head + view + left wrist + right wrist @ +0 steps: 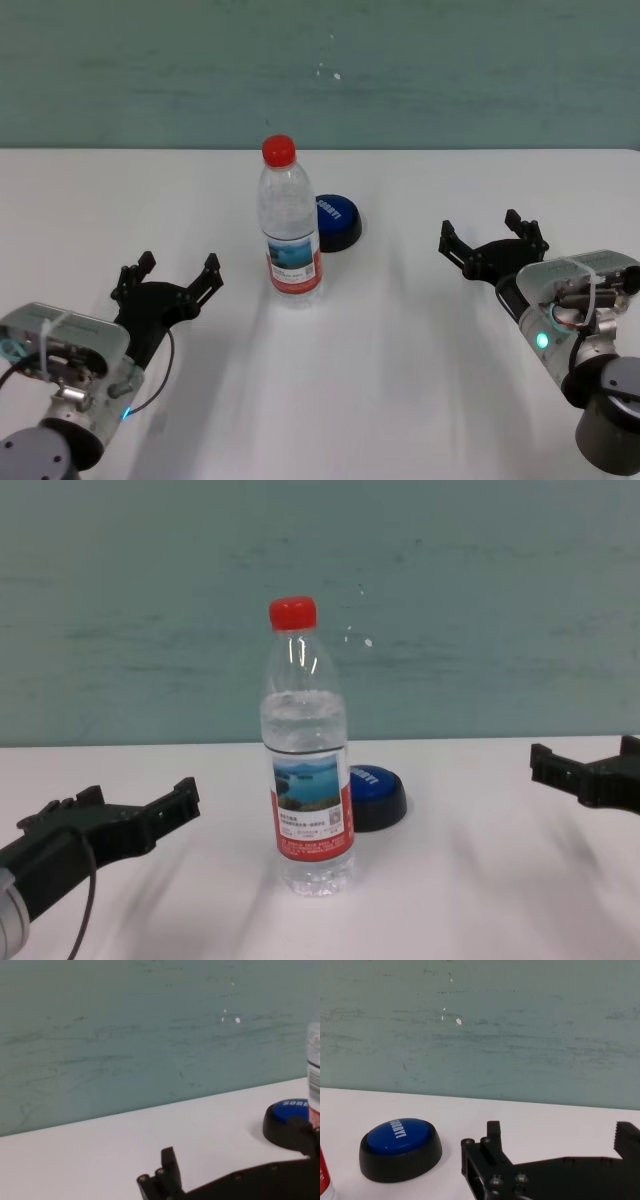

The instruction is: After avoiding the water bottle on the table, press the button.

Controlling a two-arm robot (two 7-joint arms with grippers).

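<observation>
The water bottle (pixel 290 225), clear with a red cap and a lake-picture label, stands upright in the middle of the white table (pixel 380 380). Just behind it, slightly to the right, sits the blue-domed button (pixel 337 222) on its black base. My left gripper (pixel 178 268) hovers open at the near left, well apart from the bottle. My right gripper (pixel 487 232) is open at the right, level with the button and some way from it. In the right wrist view the button (pixel 400 1147) lies to the left of the open right gripper (pixel 560 1135), with the bottle's label edge (pixel 324 1180) beside it.
A teal wall (pixel 320 70) runs along the table's far edge. Bare tabletop lies between the right gripper and the button, and in front of the bottle. In the chest view the bottle (pixel 308 780) partly covers the button (pixel 378 795).
</observation>
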